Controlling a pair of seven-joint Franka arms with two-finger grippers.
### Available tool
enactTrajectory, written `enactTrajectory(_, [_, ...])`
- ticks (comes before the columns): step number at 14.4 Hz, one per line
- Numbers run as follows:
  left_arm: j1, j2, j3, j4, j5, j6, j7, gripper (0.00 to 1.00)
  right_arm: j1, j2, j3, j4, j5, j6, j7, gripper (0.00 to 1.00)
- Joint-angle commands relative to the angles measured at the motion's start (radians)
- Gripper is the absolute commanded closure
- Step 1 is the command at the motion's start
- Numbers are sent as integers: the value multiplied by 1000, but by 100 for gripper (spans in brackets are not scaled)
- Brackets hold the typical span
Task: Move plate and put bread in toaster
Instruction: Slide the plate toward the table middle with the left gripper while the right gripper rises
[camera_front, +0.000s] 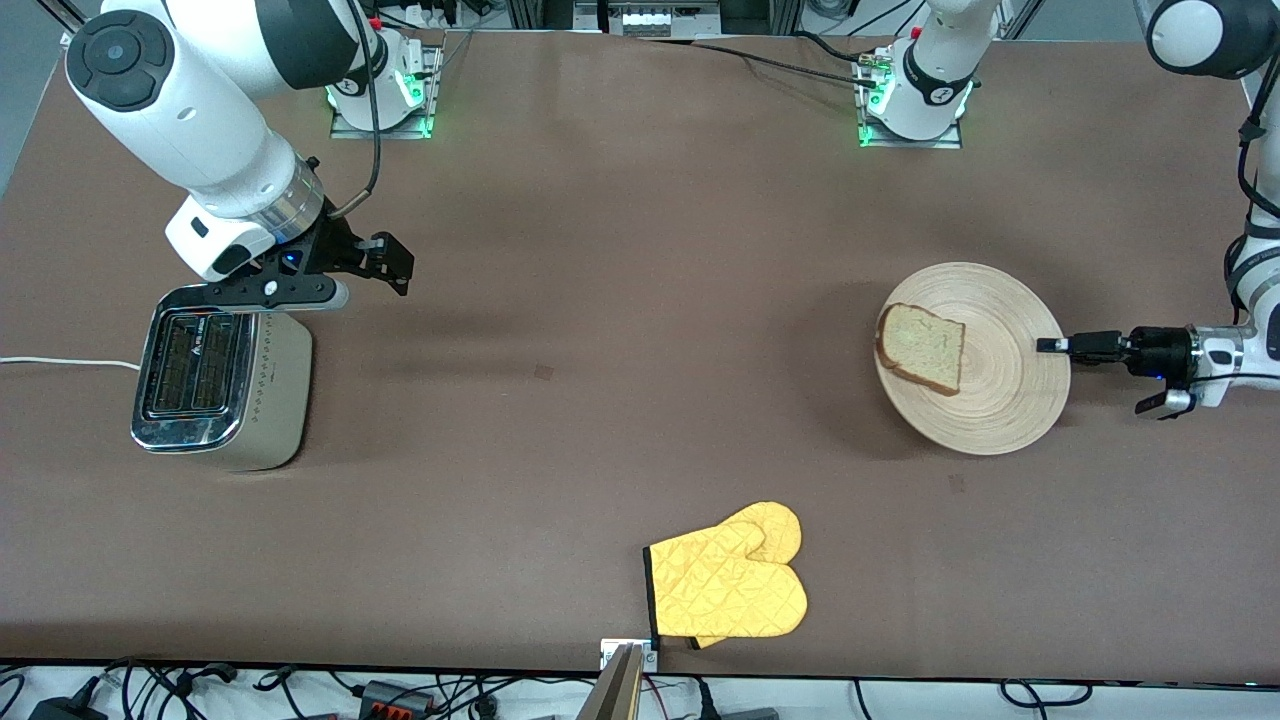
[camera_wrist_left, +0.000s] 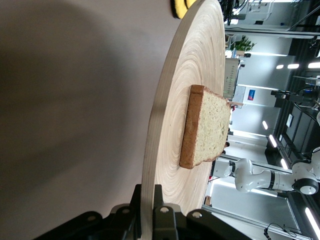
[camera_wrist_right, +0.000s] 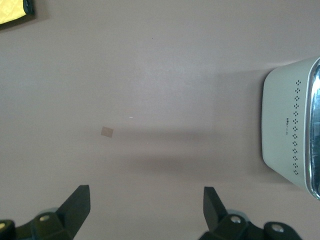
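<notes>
Right end effector (camera_front: 385, 262) hides the upper edge of the boxy chrome-topped toaster (camera_front: 215, 388). Right wrist view crops that toaster at frame right; yellow quilted mitt (camera_wrist_right: 12, 11) cropped at upper left.

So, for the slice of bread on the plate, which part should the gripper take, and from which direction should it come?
The bread lies flat on the plate, so its faces are hard to pinch. Probably best to come from above with open fingers and close on two opposite crust edges. The corner overhanging the plate's rim toward the right arm's end is freest. The left gripper already holds the rim, so the right gripper would likely do it.
</notes>
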Motion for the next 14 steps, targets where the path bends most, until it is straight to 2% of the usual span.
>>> enactTrajectory(1, [-104,-87,7,-25,-55,35,-95,99,13,2,-10,19,19,8,22,0])
enactTrajectory(3, [-173,-107,7,-37,-66,106,-118,99,10,1,-11,21,45,8,21,0])
enactTrajectory(7, [-289,-187,-23,-239,-173,345,-118,99,10,-1,-13,22,45,6,22,0])
enactTrajectory(8, [-297,-199,-49,-293,-176,408,-115,99,6,-2,-13,22,45,6,22,0])
enactTrajectory(11, [-299,-230,-208,-430,-178,622,-115,99,6,-2,-14,21,45,8,22,0])
enactTrajectory(14, [-300,-227,-316,-483,-236,753,-115,99,6,1,-14,21,45,9,22,0])
